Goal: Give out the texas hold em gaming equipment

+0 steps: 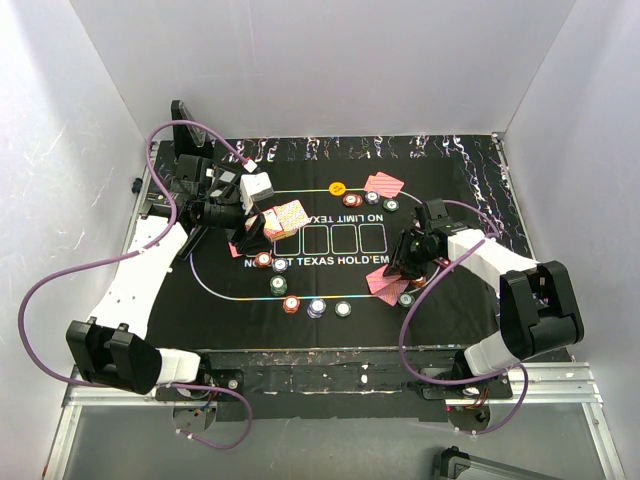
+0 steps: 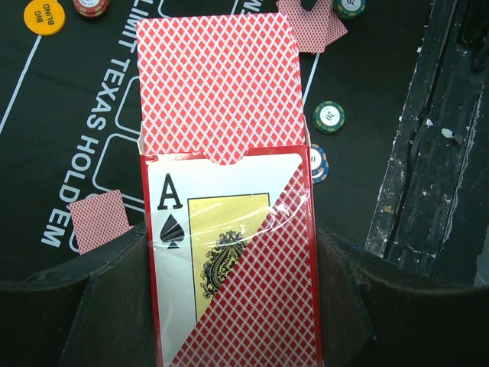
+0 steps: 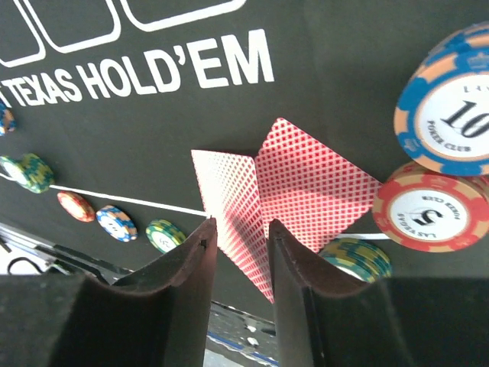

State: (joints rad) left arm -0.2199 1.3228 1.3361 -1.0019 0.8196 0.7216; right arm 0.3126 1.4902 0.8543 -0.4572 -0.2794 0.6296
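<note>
2 red-backed cards (image 3: pixel 306 183) lie under the right tool (image 3: pixel 241 225), jaws holding one by its edges. Left tool (image 2: pixel 229 248) grips the open card box (image 2: pixel 260 306); dealing seems underway, so another card likely needs drawing next.

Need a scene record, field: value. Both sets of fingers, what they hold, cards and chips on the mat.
left fingers: shut on card box, flap open, ace of spades on its front
right fingers: parted, one card held between them, over the near edge of two cards
two cards: face down, overlapping, one tilted up
beside them: blue chip, red chip
far pair: face down, overlapping
big blind disc: yellow, on mat
</note>
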